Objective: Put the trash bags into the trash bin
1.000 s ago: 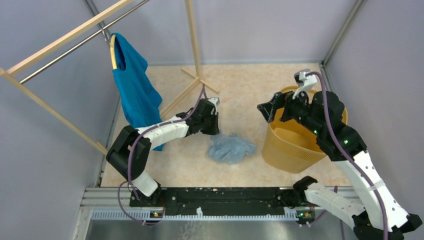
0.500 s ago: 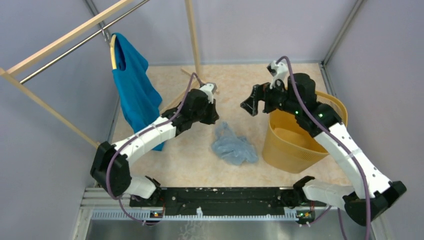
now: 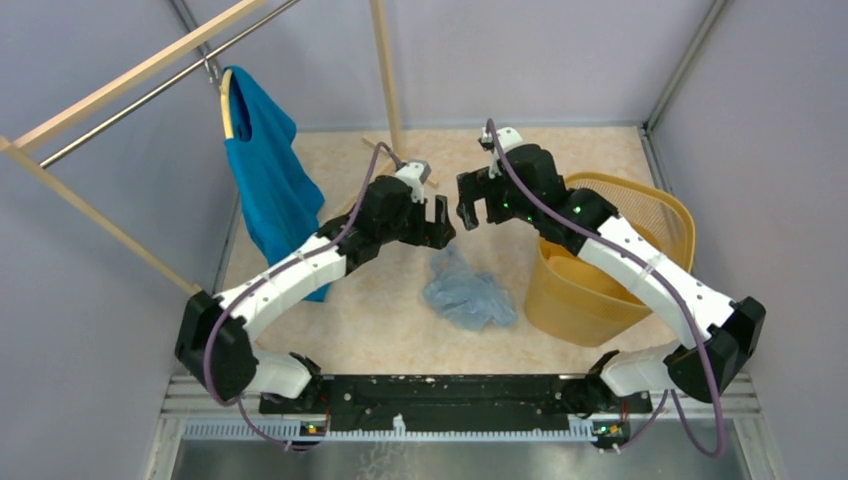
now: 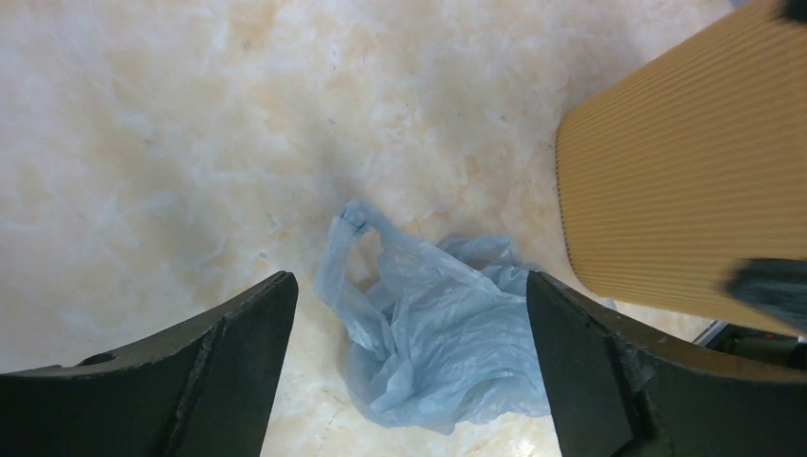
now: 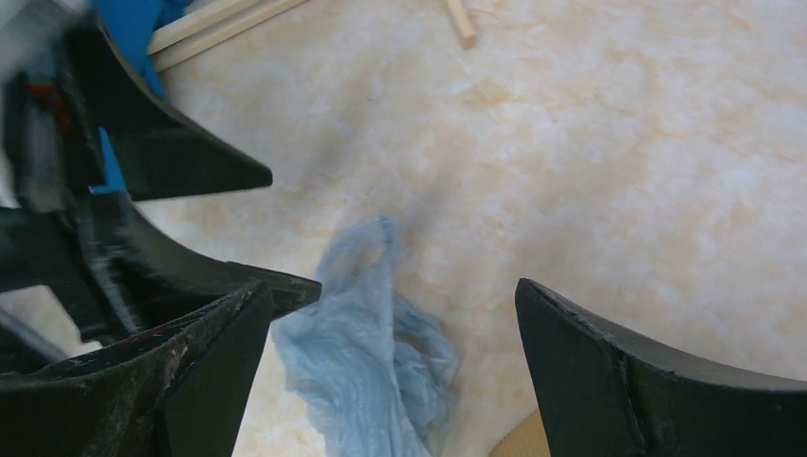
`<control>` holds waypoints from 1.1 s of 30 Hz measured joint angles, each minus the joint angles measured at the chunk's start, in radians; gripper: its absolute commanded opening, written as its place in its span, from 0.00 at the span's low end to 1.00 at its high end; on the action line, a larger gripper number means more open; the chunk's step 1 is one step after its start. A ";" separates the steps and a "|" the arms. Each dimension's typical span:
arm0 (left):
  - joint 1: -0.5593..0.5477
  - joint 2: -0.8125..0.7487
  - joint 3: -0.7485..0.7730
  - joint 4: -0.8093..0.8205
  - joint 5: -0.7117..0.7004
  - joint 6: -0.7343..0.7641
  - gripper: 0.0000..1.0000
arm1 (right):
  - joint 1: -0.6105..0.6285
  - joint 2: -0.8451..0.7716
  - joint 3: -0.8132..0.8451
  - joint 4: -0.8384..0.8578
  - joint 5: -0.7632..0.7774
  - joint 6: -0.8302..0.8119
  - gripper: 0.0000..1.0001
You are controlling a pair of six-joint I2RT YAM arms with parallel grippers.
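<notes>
Both your left jaws and right jaws gape empty, the trash bag (image 4: 438, 347) lying on the surface (image 4: 143, 143) beneath them.

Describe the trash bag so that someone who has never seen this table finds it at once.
Start at the yellow-orange basket on the right of the marbled table. Just left of its base lies a crumpled heap: the trash bag. It is thin, translucent, pale blue-grey plastic with a loop handle, unlike the solid teal shirt hanging at far left.
</notes>
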 measured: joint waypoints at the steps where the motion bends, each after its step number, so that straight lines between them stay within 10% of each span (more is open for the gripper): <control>1: 0.000 0.031 0.001 0.003 0.003 -0.009 0.98 | 0.002 -0.001 0.000 -0.006 0.037 0.005 0.99; 12: 0.002 0.509 0.256 -0.082 0.055 -0.076 0.98 | 0.003 -0.065 0.062 -0.076 0.438 0.012 0.99; 25: -0.009 0.553 0.231 -0.116 0.048 -0.097 0.87 | 0.003 -0.219 0.021 -0.097 0.506 -0.033 0.99; 33: -0.013 0.546 0.144 -0.106 0.073 -0.107 0.33 | 0.003 -0.328 -0.050 -0.032 0.402 -0.055 0.99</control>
